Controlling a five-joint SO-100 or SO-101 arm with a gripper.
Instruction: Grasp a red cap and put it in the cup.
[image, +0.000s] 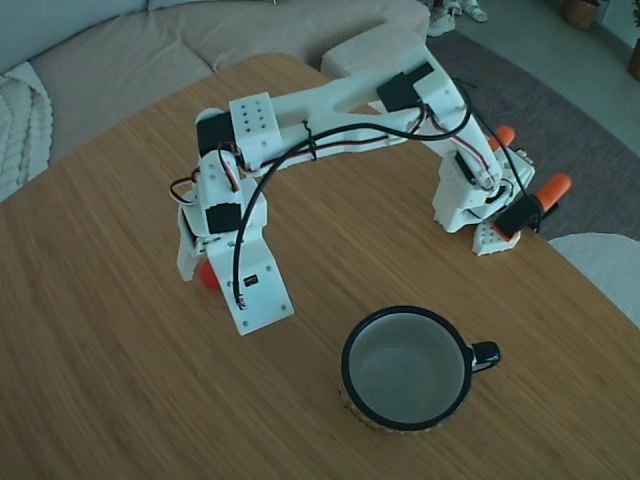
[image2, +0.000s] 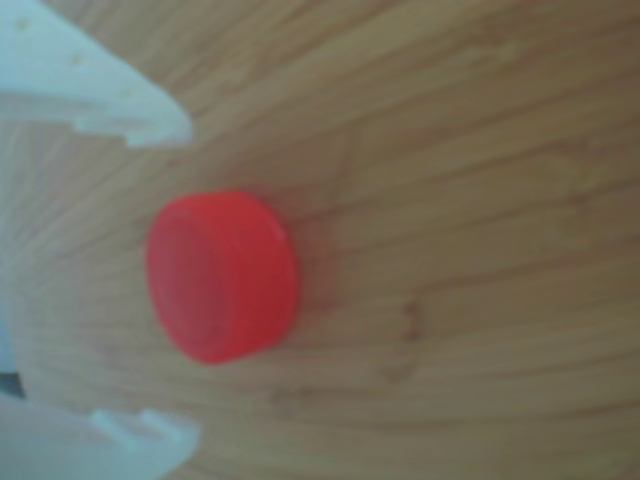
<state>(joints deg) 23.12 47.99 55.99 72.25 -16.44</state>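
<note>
The red cap (image2: 222, 276) lies on the wooden table, close up in the other view, between two white fingertips (image2: 140, 110) that stand apart above and below it without touching it. My gripper (image2: 185, 280) is open around the cap. In the fixed view the white arm reaches down at the left of the table, and only a sliver of the red cap (image: 208, 276) shows beneath the gripper (image: 212, 278). The cup (image: 407, 369), a black-rimmed mug with a black handle and pale inside, stands empty to the lower right of the gripper.
The arm's base (image: 478, 205) is clamped at the table's right edge with orange clamp handles (image: 553, 188). A pale sofa (image: 120, 50) lies behind the round wooden table (image: 100, 350). Bare wood separates the gripper and the cup.
</note>
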